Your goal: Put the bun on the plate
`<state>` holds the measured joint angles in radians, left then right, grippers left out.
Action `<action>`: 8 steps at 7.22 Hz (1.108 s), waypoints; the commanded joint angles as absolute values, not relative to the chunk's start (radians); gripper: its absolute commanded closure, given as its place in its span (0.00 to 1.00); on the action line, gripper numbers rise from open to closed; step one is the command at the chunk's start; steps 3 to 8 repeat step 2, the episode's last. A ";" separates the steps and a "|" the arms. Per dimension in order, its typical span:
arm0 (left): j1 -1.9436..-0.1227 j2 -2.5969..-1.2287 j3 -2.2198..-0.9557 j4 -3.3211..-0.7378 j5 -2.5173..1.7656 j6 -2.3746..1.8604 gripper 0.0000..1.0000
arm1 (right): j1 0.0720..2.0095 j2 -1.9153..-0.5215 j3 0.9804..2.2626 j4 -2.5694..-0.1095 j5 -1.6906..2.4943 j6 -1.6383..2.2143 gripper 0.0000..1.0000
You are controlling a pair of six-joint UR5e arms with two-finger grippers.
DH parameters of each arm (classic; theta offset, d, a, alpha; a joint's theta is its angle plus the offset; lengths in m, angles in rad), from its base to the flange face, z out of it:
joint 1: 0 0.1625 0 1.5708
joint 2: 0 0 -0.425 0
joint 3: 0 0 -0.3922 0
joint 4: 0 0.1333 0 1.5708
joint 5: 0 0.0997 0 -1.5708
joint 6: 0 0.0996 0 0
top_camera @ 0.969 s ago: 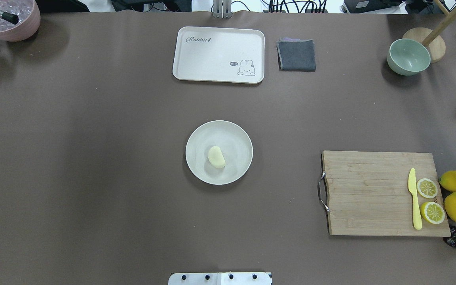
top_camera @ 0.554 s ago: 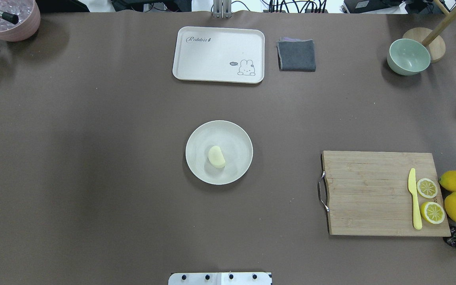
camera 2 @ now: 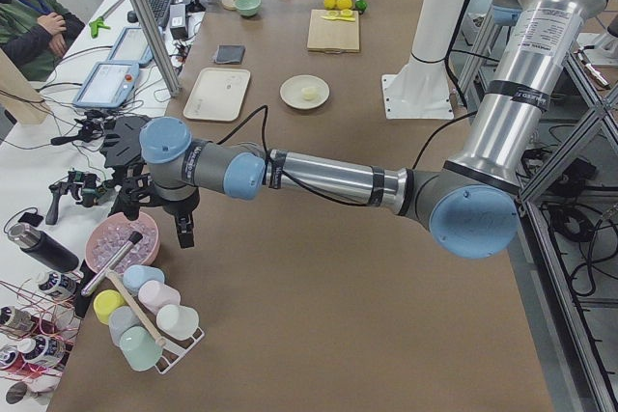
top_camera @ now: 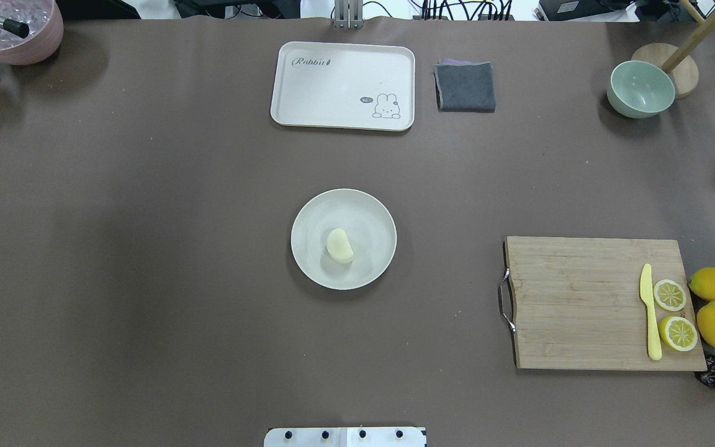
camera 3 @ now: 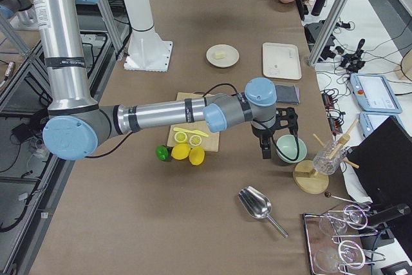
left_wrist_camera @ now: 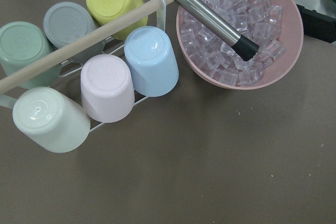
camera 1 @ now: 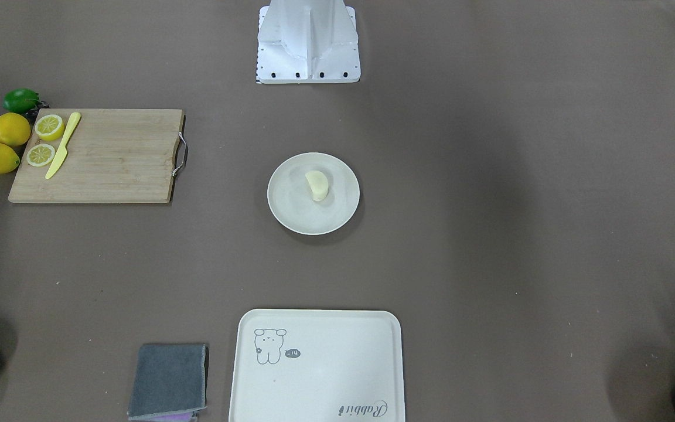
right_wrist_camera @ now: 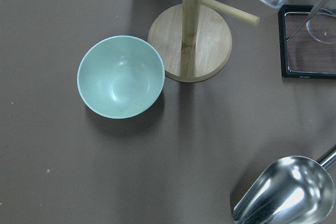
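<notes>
The pale cream bun [top_camera: 339, 246] lies on the round off-white plate [top_camera: 370, 211], a little left of its middle, in the centre of the table. The front view shows the same bun [camera 1: 317, 185] on the plate [camera 1: 296, 211], with nothing touching it. Both arms are far from it. My left gripper [camera 2: 159, 214] hangs at the table's left end beside the pink bowl of ice [left_wrist_camera: 241, 30]. My right gripper [camera 3: 267, 149] hangs at the right end beside the green bowl [right_wrist_camera: 121, 76]. Each shows only in a side view, so I cannot tell whether it is open or shut.
A cream rabbit tray [top_camera: 343, 85] and a folded grey cloth [top_camera: 465, 87] lie at the far side. A cutting board [top_camera: 581, 304] with a yellow knife and lemon halves sits at the right, whole lemons beside it. A cup rack [left_wrist_camera: 79, 77], a wooden stand [right_wrist_camera: 191, 40] and a metal scoop [right_wrist_camera: 286, 192] stand at the ends.
</notes>
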<state>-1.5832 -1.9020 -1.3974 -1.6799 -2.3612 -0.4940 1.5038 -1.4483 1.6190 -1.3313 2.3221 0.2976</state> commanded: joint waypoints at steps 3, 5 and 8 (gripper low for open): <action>-1.585 -1.894 -1.402 -1.678 -2.361 -0.494 0.02 | 1.500 -1.447 1.621 -1.336 2.319 0.298 0.00; -1.585 -1.894 -1.402 -1.678 -2.361 -0.494 0.02 | 1.500 -1.447 1.621 -1.336 2.319 0.298 0.00; -1.585 -1.894 -1.402 -1.678 -2.361 -0.494 0.02 | 1.500 -1.447 1.621 -1.336 2.319 0.298 0.00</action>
